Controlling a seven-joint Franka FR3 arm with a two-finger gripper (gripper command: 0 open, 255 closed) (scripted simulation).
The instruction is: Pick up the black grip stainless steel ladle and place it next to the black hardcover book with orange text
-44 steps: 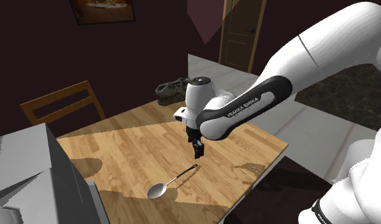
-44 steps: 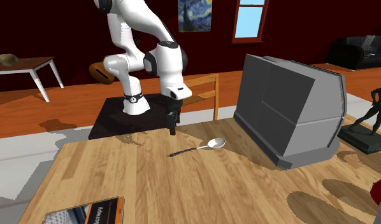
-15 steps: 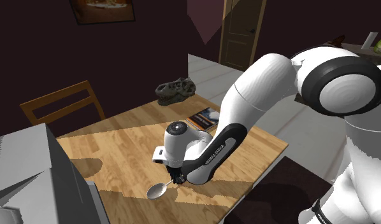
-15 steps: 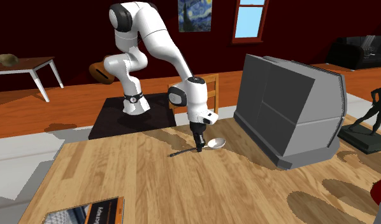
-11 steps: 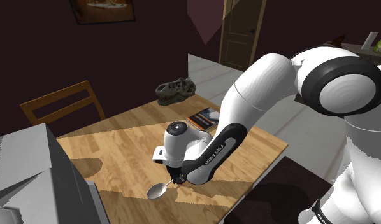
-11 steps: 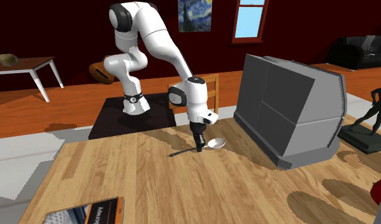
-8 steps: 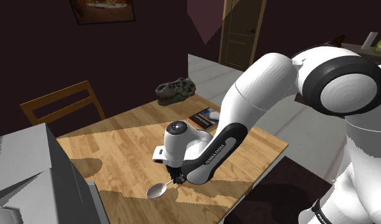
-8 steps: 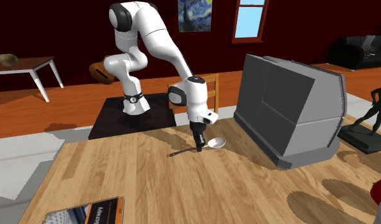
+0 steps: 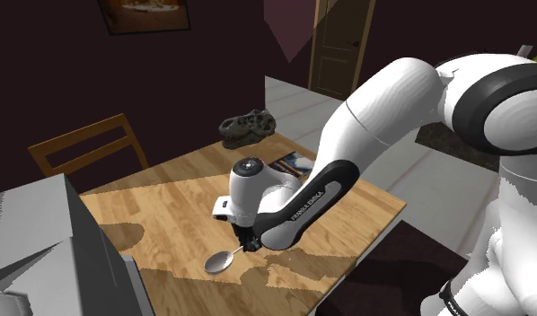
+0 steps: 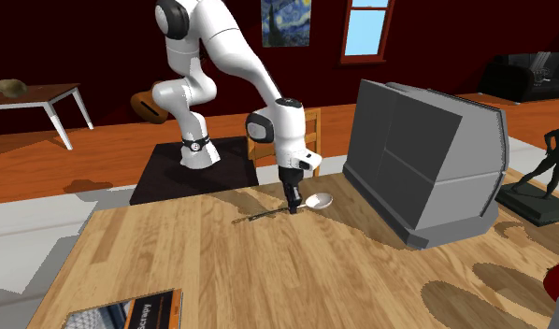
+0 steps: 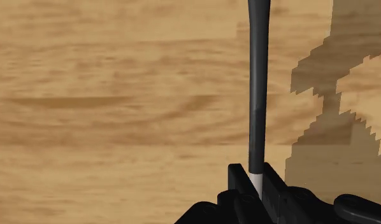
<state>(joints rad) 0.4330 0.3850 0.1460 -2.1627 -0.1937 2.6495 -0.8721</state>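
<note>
Wooden table (image 10: 268,280) in a dark-walled room, your claw (image 10: 293,207) clenched on the ladle (image 10: 317,200) by its steel shaft, ladle near the table's stand-side edge, book (image 10: 128,313) at the table's opposite corner.

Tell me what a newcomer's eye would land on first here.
The big white arm bends down over the wooden table, its black gripper shut on the steel shaft of the ladle. Just beyond, at the second exterior view's right, a bulky grey box stands on the table.
</note>
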